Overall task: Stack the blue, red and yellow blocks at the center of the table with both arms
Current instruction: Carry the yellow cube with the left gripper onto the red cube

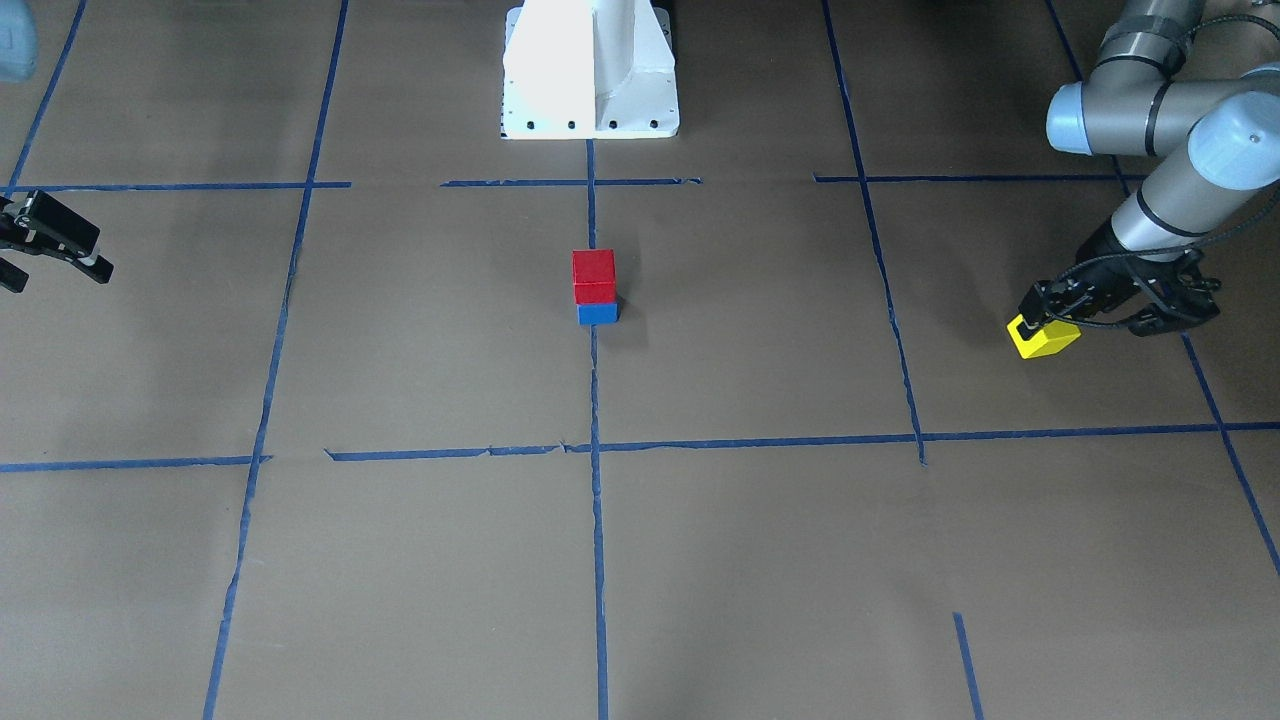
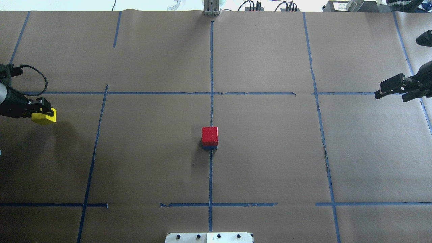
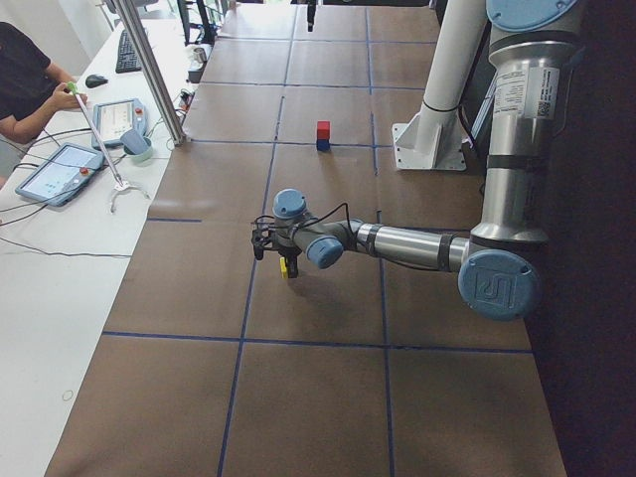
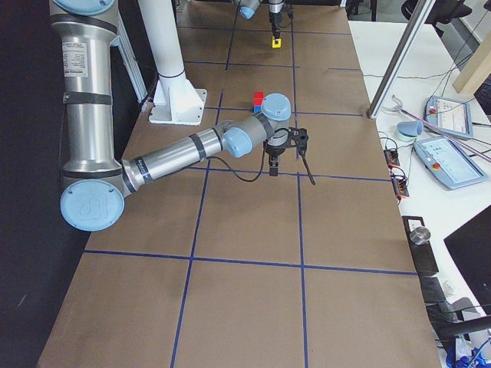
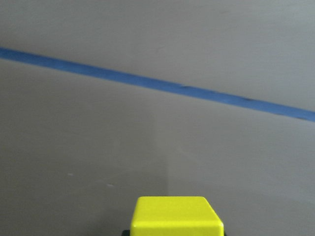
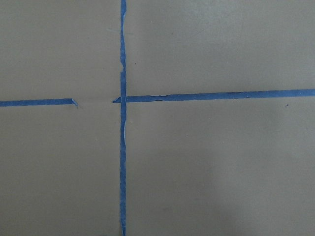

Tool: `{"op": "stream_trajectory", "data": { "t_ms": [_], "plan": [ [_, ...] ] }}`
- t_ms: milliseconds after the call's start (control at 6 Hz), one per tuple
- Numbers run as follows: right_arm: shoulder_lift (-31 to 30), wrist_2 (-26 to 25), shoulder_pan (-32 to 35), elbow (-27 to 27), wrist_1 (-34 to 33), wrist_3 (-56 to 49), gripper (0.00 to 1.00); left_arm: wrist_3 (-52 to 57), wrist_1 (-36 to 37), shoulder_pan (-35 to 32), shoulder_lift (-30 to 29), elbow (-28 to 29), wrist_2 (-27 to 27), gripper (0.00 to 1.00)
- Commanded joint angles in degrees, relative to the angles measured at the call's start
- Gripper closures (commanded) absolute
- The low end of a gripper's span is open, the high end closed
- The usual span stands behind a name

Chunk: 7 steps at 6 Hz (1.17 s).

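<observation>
Yellow block (image 1: pixel 1050 342) is clamped in left gripper (image 1: pixel 1038 325), edges slightly skewed to tape. Red block (image 1: pixel 593 275) is stacked upright on blue block (image 1: pixel 598 314), which is mostly hidden overhead. Right gripper (image 2: pixel 390 95) is parted and empty.

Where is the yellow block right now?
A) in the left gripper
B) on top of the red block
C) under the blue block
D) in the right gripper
A: the yellow block is pinched in the left gripper, far off to one side. The red block sits on the blue block with nothing on top, and the right gripper is empty.
</observation>
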Motion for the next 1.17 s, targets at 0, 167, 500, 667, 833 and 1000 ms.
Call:
{"op": "stream_trajectory", "data": {
  "t_ms": [0, 167, 500, 667, 833, 1000],
  "plan": [
    [-0.3, 1.5, 0.0, 0.1, 0.0, 0.0, 0.0, 0.4, 14.4, 7.9, -14.8, -2.9, 0.3, 1.0],
    [-0.3, 1.6, 0.0, 0.1, -0.1, 0.0, 0.0, 0.2, 22.8, 11.4, -24.5, -2.8, 1.0, 1.0],
    [-0.9, 2.1, 0.0, 0.3, -0.1, 0.0, 0.0, -4.9, 27.9, 21.5, -34.6, -2.6, 10.8, 1.0],
    [-1.0, 2.4, 0.0, 0.3, -0.1, 0.2, 0.0, -5.0, 35.0, 21.9, -40.0, -1.9, 11.3, 1.0],
    [-1.0, 2.9, 0.0, 0.3, 0.0, 0.2, 0.0, -5.0, 36.5, 22.0, -42.2, -1.1, 11.3, 1.0],
    [-1.0, 3.0, 0.0, 0.3, 0.0, 0.4, 0.0, -5.4, 37.5, 23.6, -43.8, -0.7, 11.8, 1.0]
  ]
}}
